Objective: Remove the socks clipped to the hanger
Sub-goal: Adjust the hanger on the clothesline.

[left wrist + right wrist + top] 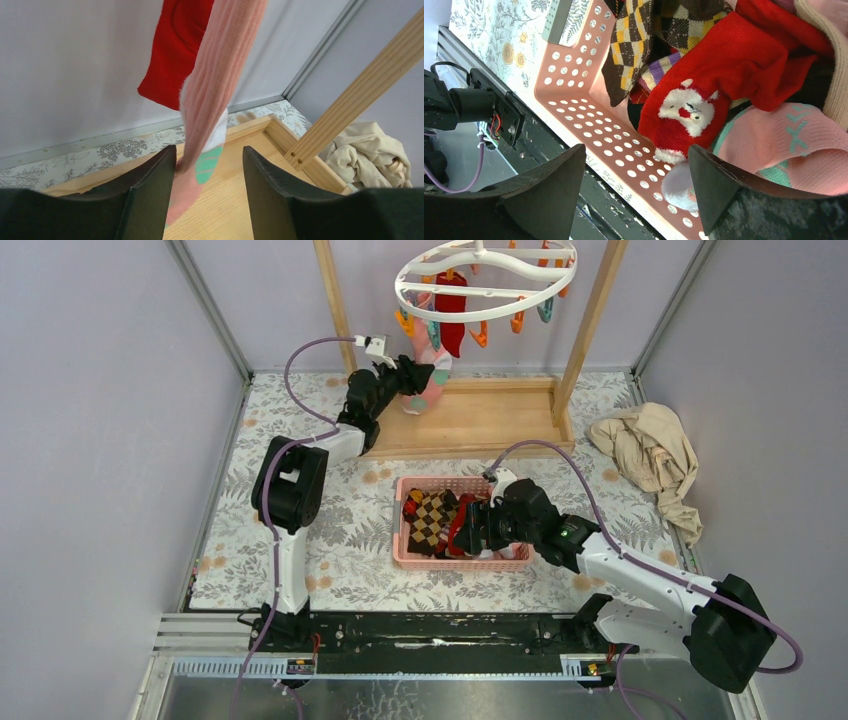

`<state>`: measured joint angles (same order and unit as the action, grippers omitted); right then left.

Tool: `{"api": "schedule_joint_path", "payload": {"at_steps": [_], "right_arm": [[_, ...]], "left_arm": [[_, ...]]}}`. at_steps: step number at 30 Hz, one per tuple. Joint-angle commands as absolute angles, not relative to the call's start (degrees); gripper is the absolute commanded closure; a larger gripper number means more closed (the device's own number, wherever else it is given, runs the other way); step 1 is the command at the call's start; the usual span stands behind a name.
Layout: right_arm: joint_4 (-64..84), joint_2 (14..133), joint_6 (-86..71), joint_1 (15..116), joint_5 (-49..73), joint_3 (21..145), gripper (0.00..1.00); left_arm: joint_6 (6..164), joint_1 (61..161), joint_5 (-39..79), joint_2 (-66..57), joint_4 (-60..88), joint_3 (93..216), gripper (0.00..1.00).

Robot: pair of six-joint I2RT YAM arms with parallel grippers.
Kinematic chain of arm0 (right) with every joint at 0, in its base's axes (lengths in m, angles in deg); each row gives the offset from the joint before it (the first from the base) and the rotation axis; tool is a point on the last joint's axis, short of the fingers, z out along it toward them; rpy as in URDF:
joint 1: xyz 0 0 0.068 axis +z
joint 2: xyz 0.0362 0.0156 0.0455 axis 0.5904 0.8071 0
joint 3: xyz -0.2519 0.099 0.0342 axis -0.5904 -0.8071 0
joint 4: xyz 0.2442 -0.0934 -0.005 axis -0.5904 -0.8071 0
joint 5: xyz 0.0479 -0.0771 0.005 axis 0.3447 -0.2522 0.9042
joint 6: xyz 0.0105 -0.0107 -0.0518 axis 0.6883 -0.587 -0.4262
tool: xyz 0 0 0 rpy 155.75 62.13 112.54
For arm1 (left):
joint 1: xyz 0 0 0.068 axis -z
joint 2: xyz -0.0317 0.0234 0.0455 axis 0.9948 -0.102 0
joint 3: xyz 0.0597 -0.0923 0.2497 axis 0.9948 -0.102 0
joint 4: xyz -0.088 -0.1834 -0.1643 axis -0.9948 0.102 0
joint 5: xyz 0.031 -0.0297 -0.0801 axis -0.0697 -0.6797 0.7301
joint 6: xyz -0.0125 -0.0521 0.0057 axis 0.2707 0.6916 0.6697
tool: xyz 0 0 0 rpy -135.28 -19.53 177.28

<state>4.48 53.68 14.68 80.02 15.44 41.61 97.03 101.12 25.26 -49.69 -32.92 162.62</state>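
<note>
Pink sock hanging between the fingers of the spread left gripper.
It dangles from the hanger beside a red sock, brushing one finger; right gripper, spread, hovers over socks in the pink basket.

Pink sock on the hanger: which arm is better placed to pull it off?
Left: the left gripper, open, straddles the pink sock below the hanger; the right gripper is over the basket, away from it.

Hanging socks: two. Hanger: one. Basket: one. Cloth: one.
</note>
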Motion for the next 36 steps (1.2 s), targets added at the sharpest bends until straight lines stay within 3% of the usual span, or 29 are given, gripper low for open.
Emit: {"api": "schedule_joint_path", "payload": {"at_steps": [1, 6, 16, 36], "right_arm": [[6.52, 52.45, 14.69, 80.19, 15.14, 42.35, 0.18], [5.77, 51.46, 14.75, 80.14, 15.17, 42.53, 0.18], [5.38, 49.28, 15.03, 80.14, 15.57, 42.26, 0.18], [2.04, 46.78, 12.35, 80.19, 14.92, 46.23, 0.18]], "left_arm": [[100.16, 100.88, 28.21, -50.8, -37.59, 164.55, 0.49], [101.02, 100.93, 28.93, -51.31, -34.86, 166.46, 0.77], [98.8, 101.08, 28.69, -44.48, -30.68, 160.51, 0.96], [93.3, 101.37, 20.94, -16.99, -27.62, 135.46, 0.99]]}}
